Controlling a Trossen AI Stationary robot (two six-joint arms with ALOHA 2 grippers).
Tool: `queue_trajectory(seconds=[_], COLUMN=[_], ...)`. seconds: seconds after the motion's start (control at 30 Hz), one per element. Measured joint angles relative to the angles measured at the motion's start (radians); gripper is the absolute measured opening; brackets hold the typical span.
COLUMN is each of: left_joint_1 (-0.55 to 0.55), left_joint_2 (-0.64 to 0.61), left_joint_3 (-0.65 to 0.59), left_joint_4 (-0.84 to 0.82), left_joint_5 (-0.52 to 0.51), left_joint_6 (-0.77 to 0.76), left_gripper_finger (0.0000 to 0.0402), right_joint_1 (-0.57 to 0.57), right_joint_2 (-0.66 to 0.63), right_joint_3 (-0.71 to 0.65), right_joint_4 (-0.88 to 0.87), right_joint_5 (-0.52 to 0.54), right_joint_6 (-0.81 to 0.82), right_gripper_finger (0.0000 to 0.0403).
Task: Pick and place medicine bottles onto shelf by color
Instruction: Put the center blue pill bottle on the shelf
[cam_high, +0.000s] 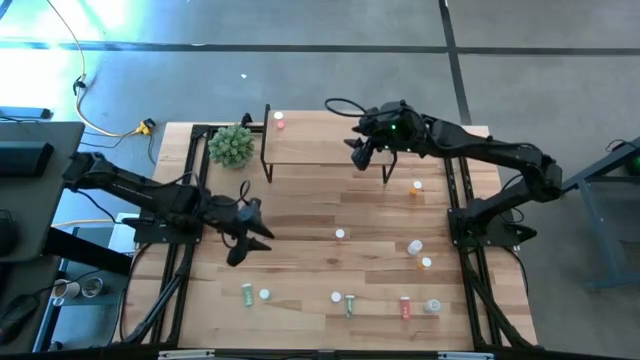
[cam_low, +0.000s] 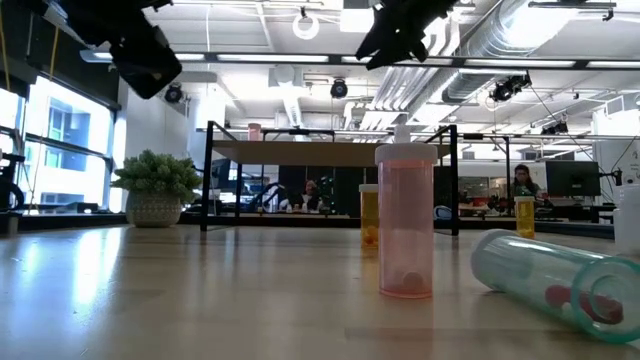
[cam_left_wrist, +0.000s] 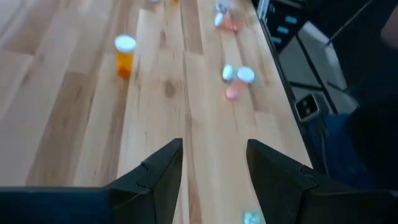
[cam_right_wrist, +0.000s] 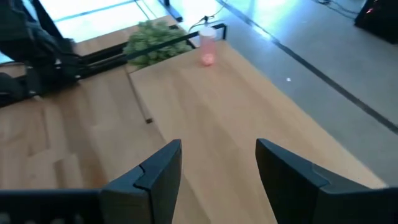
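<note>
The shelf (cam_high: 320, 145) stands at the table's far side, a light wooden top on black legs. One pink bottle (cam_right_wrist: 207, 48) stands upright on its far left corner. Several more medicine bottles lie or stand on the table: an orange one (cam_high: 416, 187), a red one (cam_high: 405, 307), a green one (cam_high: 246, 294) and a clear one (cam_high: 414, 246). My right gripper (cam_right_wrist: 217, 155) hovers open over the right part of the shelf top, holding nothing. At the table's left, my left gripper (cam_left_wrist: 214, 155) hangs open and empty above the bare boards.
A potted plant (cam_high: 232, 145) sits just left of the shelf. In the low view, a pink bottle (cam_low: 406, 225) stands upright and a green one (cam_low: 550, 280) lies on its side near the front edge. Black frame rails (cam_high: 185, 250) run along both table sides.
</note>
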Motion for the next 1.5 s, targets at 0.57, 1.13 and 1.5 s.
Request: queue_trajectory(seconds=[0.57, 1.13, 1.5], left_joint_1=[-0.305, -0.649, -0.714], left_joint_2=[0.000, 0.280, 0.506], left_joint_3=[-0.055, -0.055, -0.055], left_joint_4=[-0.009, 0.124, 0.307], left_joint_5=[-0.144, -0.525, -0.625], left_joint_6=[-0.180, -0.497, -0.599], left_gripper_finger=[0.0170, 0.0170, 0.0170], right_joint_1=[0.151, 0.219, 0.219], right_joint_2=[0.000, 0.000, 0.000], right_joint_3=[0.000, 0.000, 0.000], right_joint_4=[-0.023, -0.025, -0.023], right_joint_5=[0.001, 0.001, 0.001], right_joint_6=[0.065, 0.112, 0.112], right_gripper_finger=[0.0197, 0.0197, 0.0197])
